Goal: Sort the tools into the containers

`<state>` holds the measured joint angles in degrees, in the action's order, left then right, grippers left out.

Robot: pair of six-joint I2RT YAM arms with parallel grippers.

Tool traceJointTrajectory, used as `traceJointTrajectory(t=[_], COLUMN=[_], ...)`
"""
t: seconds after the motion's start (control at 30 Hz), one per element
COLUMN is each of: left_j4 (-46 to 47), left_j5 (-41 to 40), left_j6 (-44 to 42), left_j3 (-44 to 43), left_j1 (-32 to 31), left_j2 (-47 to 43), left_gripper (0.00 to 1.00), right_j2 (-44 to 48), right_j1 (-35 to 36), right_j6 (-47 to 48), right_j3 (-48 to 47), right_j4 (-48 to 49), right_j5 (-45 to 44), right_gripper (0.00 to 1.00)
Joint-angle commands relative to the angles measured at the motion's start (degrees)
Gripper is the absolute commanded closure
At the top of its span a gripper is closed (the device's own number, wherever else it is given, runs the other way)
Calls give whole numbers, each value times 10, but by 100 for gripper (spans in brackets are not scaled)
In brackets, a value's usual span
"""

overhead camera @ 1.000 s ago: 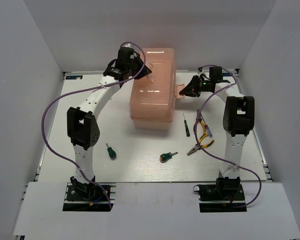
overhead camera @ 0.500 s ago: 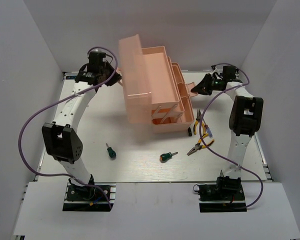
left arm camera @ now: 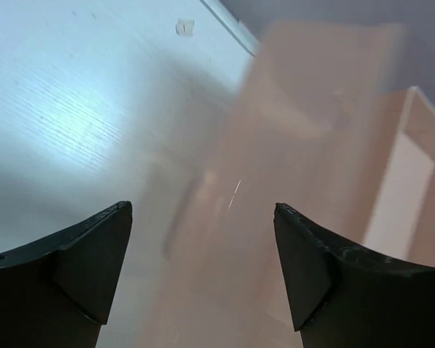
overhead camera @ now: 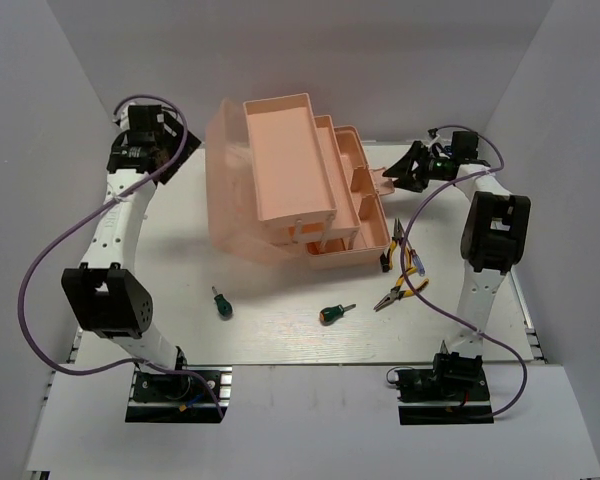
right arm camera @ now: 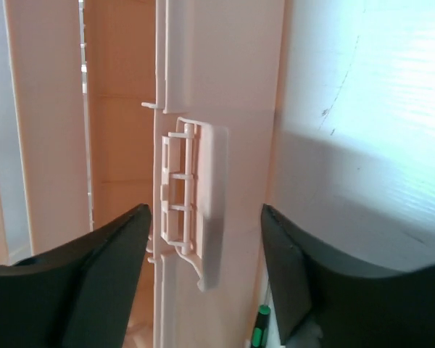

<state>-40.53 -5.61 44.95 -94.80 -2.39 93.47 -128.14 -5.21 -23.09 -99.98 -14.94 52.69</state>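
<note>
The salmon-pink toolbox [overhead camera: 280, 150] stands open, its tray containers [overhead camera: 345, 195] stepped out to the right and its lid [overhead camera: 225, 190] swung over to the left. My left gripper [overhead camera: 172, 148] is open just left of the lid [left arm camera: 297, 145], holding nothing [left arm camera: 203, 214]. Beside the box's right end my right gripper [overhead camera: 405, 170] is open, its fingers either side of the latch [right arm camera: 196, 188] without touching it [right arm camera: 206, 210]. Two green stubby screwdrivers [overhead camera: 221, 303] [overhead camera: 334, 314] lie in front of the box. Two pliers [overhead camera: 408, 256] [overhead camera: 398, 291] and a thin screwdriver [overhead camera: 385, 262] [right arm camera: 259, 335] lie at its right.
White walls close in the table on the left, back and right. The left arm's purple cable [overhead camera: 40, 290] loops out to the left. The table's near edge [overhead camera: 300, 365] runs just ahead of both arm bases.
The lid has swung over to the left and the trays have spread out. My left gripper moved left and let go; my right gripper opened off the latch.
</note>
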Motion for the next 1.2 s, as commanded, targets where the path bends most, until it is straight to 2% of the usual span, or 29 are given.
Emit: traceJointTrajectory(t=[0.0, 0.03, 0.1, 0.17, 0.2, 0.27, 0.3, 0.33, 0.37, 0.4, 0.43, 0.47, 0.5, 0.63, 0.67, 0.8, 1.07, 1.17], left_j4=[-38, -44, -44, -38, -32, -18, -10, -3, -3, -3, -3, -21, -21, -21, -29, -35, -28, -69], left_j5=[-42, -54, -59, -59, -59, -39, -20, 34, 58, 110, 124, 137, 166, 210, 216, 263, 278, 270], left_j6=[-13, -20, -27, -41, -49, -85, -100, -117, -143, -161, -175, -198, -212, -285, -298, -346, -362, -387], left_j3=[-52, -58, -58, -44, -39, -28, -18, -12, -6, -6, -6, -6, 0, -8, -13, -12, 11, 1], left_j1=[7, 7, 13, 13, 7, 0, 0, 0, -5, -5, -5, -12, -20, -51, -59, -124, -227, -268], left_j2=[-35, -41, -66, -82, -90, -113, -119, -119, -119, -112, -106, -100, -95, -94, -94, -93, -104, -99], left_gripper=[10, 10, 10, 16, 34, 68, 82, 96, 98, 98, 97, 93, 81, 51, 40, 35, 35, 35], right_j2=[5, 9, 18, 32, 36, 60, 65, 79, 97, 106, 126, 132, 142, 168, 175, 206, 230, 231], right_j1=[-6, -8, -9, -14, -18, -17, -15, -11, -5, -3, -2, 4, 6, 12, 13, 30, 51, 74], right_j6=[3, 9, 23, 63, 78, 168, 228, 267, 312, 350, 368, 381, 410, 444, 451, 479, 470, 467], right_j3=[-15, -15, -20, -24, -27, -35, -39, -29, -15, 26, 37, 48, 71, 116, 141, 210, 280, 304], right_j4=[21, 19, 0, -31, -74, -120, -196, -208, -215, -222, -225, -230, -242, -279, -280, -269, -263, -241], right_j5=[34, 34, 24, 13, -4, -53, -110, -165, -207, -228, -288, -304, -325, -354, -361, -395, -415, -440], right_gripper=[30, 21, 21, 20, 20, 28, 36, 45, 65, 72, 76, 77, 77, 70, 70, 61, 56, 56])
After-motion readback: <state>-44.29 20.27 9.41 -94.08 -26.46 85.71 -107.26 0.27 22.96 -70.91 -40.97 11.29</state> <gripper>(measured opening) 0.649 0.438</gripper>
